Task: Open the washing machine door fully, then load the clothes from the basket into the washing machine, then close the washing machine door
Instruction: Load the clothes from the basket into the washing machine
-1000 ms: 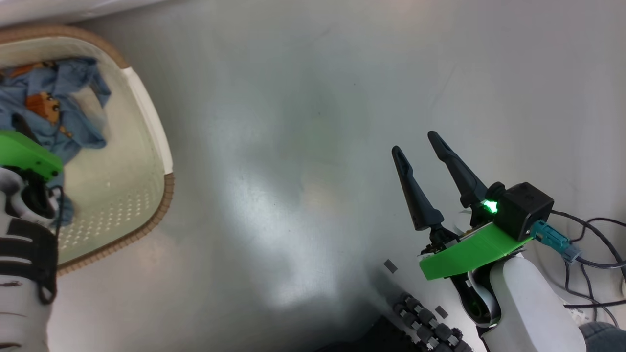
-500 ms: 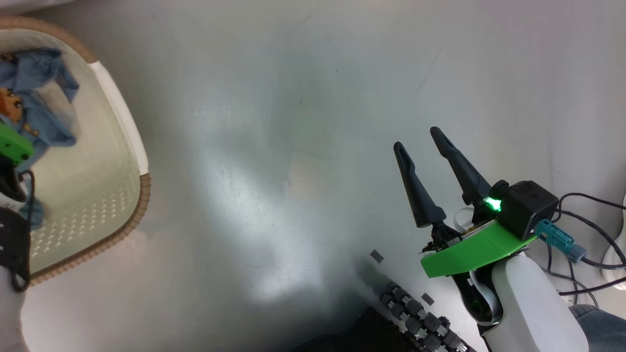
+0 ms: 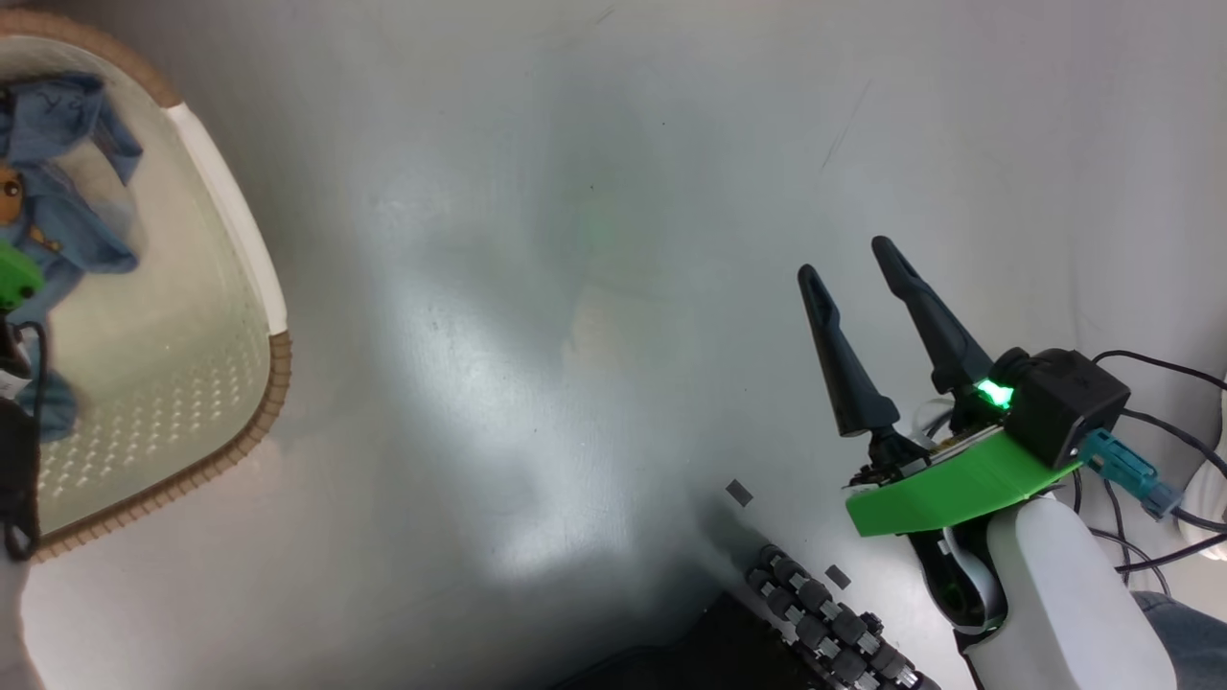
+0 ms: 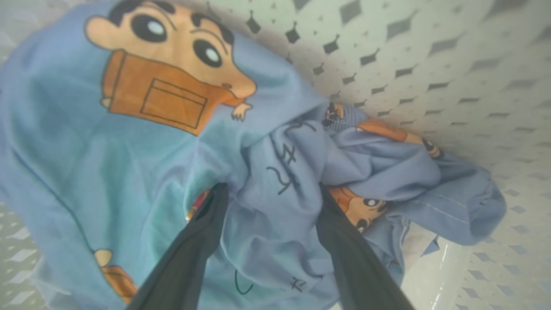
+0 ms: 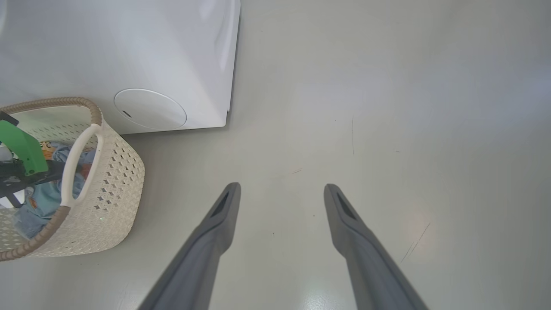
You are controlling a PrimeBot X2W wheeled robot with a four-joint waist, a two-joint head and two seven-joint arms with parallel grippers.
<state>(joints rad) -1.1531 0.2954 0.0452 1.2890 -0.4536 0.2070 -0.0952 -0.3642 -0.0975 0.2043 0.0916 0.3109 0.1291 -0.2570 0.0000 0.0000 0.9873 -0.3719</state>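
Observation:
The clothes [image 4: 129,163], light blue with orange cartoon prints, lie bundled in the cream perforated basket [image 3: 273,383]. My left gripper [image 4: 270,189] is down in the basket, open, with both fingers pressed into the fabric and a fold bulging between them. Seen from the right wrist, the basket [image 5: 116,185] stands on the floor against the white washing machine [image 5: 129,51], with my left arm's green mount [image 5: 21,146] inside it. The washing machine door is out of view. My right gripper [image 3: 844,259] hangs open over bare floor, holding nothing.
Glossy grey floor [image 3: 575,287] stretches between the basket and my right arm. Black cables [image 3: 1150,402] trail at the right edge. My base with its black rollers [image 3: 824,623] sits at the bottom. A round white cover [image 5: 150,108] is low on the machine.
The head camera has turned, so the basket and left arm sit further left in the picture. The right gripper has shifted slightly up and right, still open.

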